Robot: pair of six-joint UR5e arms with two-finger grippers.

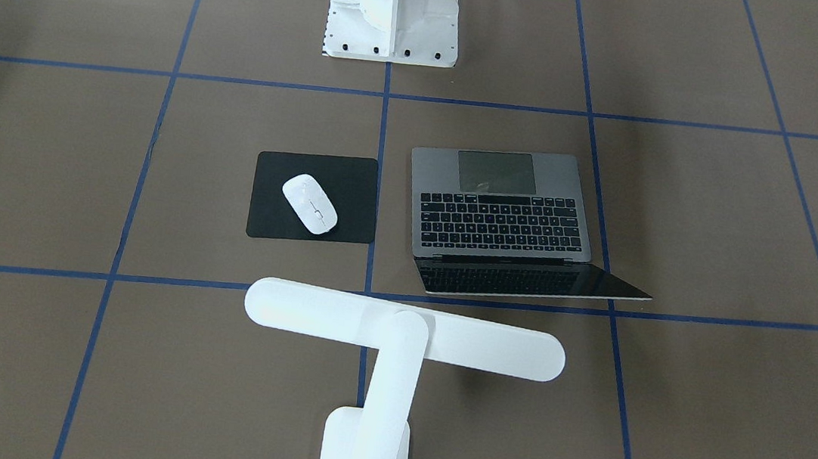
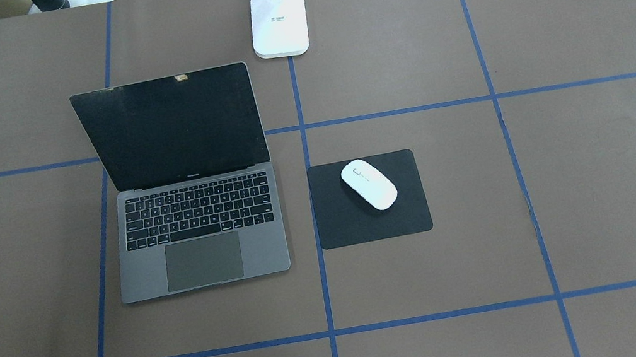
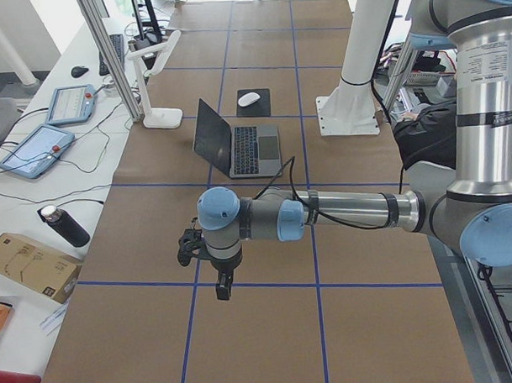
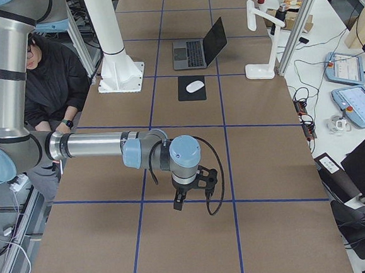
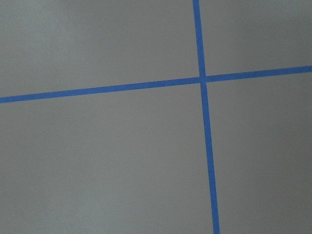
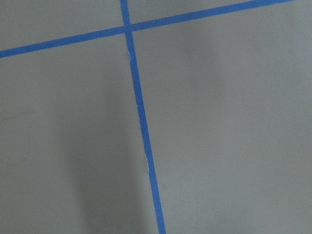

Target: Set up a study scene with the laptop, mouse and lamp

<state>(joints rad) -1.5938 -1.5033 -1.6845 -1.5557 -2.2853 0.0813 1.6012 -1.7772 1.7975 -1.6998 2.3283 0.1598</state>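
Mouse (image 2: pixel 369 184) on the mat (image 2: pixel 350 221), right of the laptop (image 2: pixel 197 220); lamp (image 2: pixel 279 25) stands behind both

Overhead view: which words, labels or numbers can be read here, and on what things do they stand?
None is readable.
Laptop: tiny light mark below the screen, too small to read; key legends blurred.
Lamp: grey print on the base, blurred.
Mouse: no text visible.

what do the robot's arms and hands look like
The left arm and right arm are both silver metal tubes with grey joints and light blue caps. A black cable loops by each wrist, above a small black two-finger hand: left hand, right hand. The left arm's upright tube carries a printed label.
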